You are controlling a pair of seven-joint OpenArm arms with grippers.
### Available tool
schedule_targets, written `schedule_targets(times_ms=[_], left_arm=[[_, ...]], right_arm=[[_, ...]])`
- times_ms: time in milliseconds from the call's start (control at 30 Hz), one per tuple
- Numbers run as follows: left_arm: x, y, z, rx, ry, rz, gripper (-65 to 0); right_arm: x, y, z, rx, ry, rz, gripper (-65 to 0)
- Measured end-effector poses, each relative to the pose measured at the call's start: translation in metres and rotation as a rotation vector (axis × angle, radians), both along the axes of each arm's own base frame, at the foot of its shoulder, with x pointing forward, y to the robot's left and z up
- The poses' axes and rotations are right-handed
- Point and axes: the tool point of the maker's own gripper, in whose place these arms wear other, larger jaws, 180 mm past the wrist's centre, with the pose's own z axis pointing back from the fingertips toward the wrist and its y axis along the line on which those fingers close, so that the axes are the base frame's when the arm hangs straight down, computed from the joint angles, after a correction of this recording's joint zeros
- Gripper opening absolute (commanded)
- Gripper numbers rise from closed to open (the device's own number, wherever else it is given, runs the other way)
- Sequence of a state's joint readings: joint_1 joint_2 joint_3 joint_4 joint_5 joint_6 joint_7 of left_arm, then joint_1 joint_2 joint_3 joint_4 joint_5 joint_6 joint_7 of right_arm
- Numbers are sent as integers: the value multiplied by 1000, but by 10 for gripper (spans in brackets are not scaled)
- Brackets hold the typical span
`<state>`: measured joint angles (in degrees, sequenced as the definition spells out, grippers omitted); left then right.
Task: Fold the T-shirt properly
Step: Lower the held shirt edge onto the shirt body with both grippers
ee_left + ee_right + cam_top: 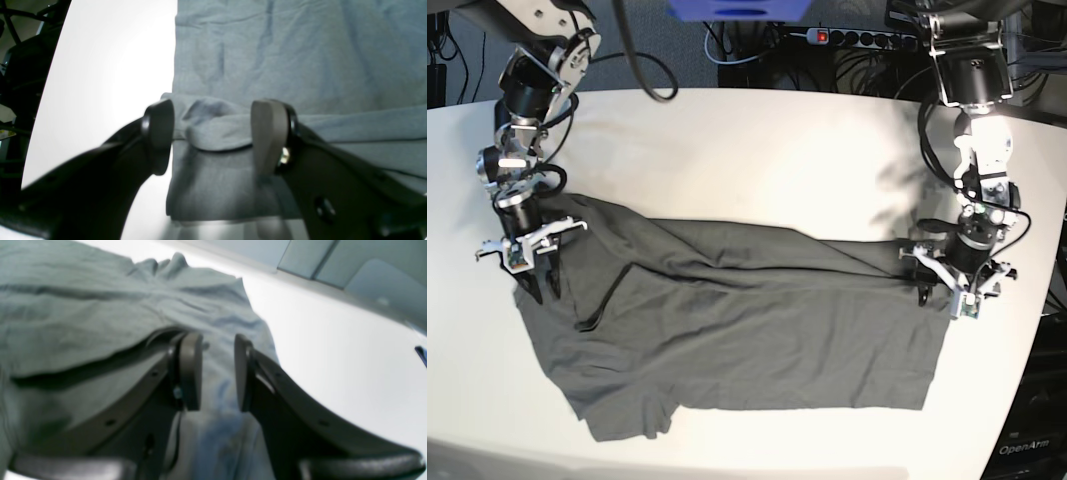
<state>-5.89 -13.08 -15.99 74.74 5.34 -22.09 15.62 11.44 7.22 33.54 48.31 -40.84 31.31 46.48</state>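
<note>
Both arms reach down at T-shirt [757, 330] edges; left gripper [213, 136] wide apart; right gripper [218, 371] slightly apart.

The counter [757, 150] lies bare behind the T-shirt [747, 330], and a narrower bare strip runs along its front, leaving room to pass. A power strip [857, 38] and tangled cables [757, 45] crowd the space beyond the far edge.
</note>
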Motion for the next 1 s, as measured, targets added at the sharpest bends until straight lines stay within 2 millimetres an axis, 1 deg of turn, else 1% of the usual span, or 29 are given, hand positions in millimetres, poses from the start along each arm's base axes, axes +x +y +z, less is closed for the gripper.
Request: schedule_targets(times_ms=[133, 200, 267, 333, 433, 500, 533, 600, 633, 700, 767, 833, 867, 933, 1000], left_arm=[[-3, -1, -2, 0, 6, -2, -294], [-5, -1, -5, 1, 15, -1, -303], [-6, 0, -6, 2, 18, 1, -357], [-6, -1, -5, 1, 15, 0, -422], [-6, 0, -5, 2, 15, 5, -503], [-6, 1, -5, 3, 17, 8, -538], [-8, 2, -9, 5, 48, 13, -550], [-14, 3, -18, 15, 120, 21, -562], [-15, 4, -16, 23, 133, 23, -564], [-13, 4, -5, 38, 127, 23, -564], [-7, 2, 12, 53, 107, 21, -564], [-2, 2, 27, 65, 88, 22, -564], [-2, 2, 32, 71, 84, 22, -564], [-3, 3, 30, 77, 120, 30, -564], [-2, 5, 29, 83, 147, 39, -564]], right_arm=[[-4, 0, -3, 1, 9, -1, -486], [-5, 1, -4, -2, 12, 4, -518], [-9, 0, -3, -19, 12, 5, -566], [-11, -3, 1, -40, 5, 4, -592], [-9, -6, 11, -64, -17, 4, -595], [-7, -6, 16, -71, -30, 6, -595], [-7, -6, 16, -80, -25, 6, -595], [-10, -8, 15, -108, 0, 5, -596], [-11, -6, 14, -122, 11, 11, -596], [-11, -2, 12, -151, 40, 27, -596], [-11, 9, 11, -150, 90, 78, -596], [-11, 17, 11, -142, 142, 93, -596], [-9, 20, 14, -142, 139, 83, -596], [-7, 28, 20, -159, 147, 85, -596], [-4, 30, 29, -180, 139, 70, -596]])
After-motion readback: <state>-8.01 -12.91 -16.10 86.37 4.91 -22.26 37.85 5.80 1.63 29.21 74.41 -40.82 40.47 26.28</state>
